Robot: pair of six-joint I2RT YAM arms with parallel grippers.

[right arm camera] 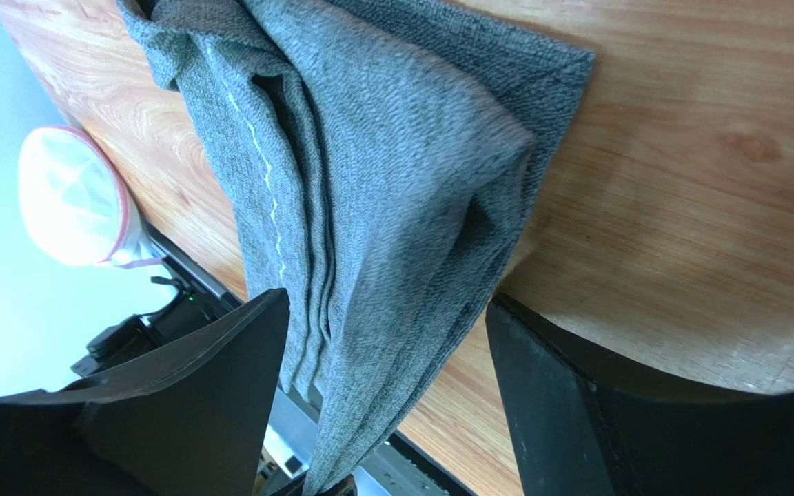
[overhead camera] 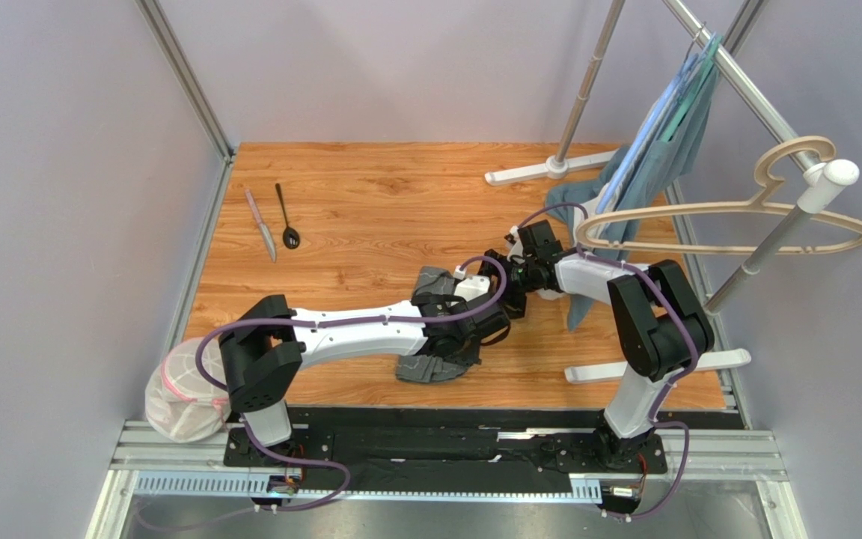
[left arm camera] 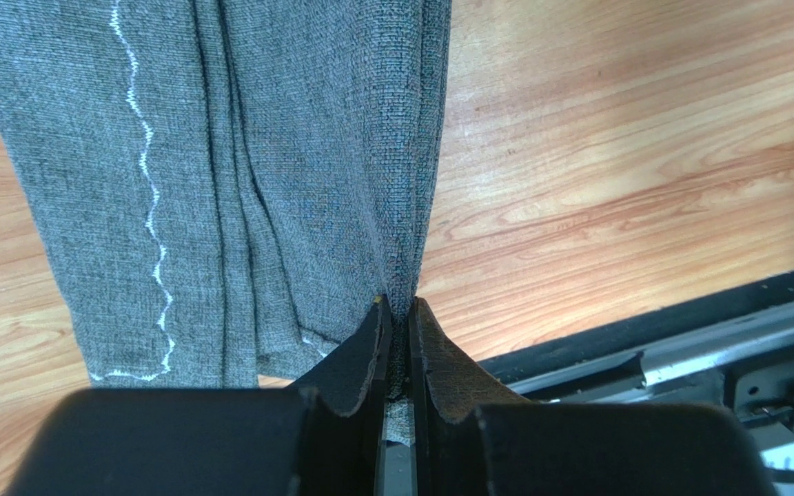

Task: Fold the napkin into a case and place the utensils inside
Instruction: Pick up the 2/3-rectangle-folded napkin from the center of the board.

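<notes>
The napkin, dark grey with a pale stitched line, is bunched in long folds and lies on the wooden table with one edge lifted. My left gripper is shut on one folded edge of it. In the top view the napkin shows on both sides of my left gripper. My right gripper is open, its fingers on either side of the napkin without pinching it; in the top view my right gripper faces the left one. The silver-grey knife and black spoon lie side by side at the far left.
A white mesh bag with a pink rim sits at the near left corner, also in the right wrist view. A clothes rack with a teal-grey garment and a beige hanger stands at the right, its feet on the table.
</notes>
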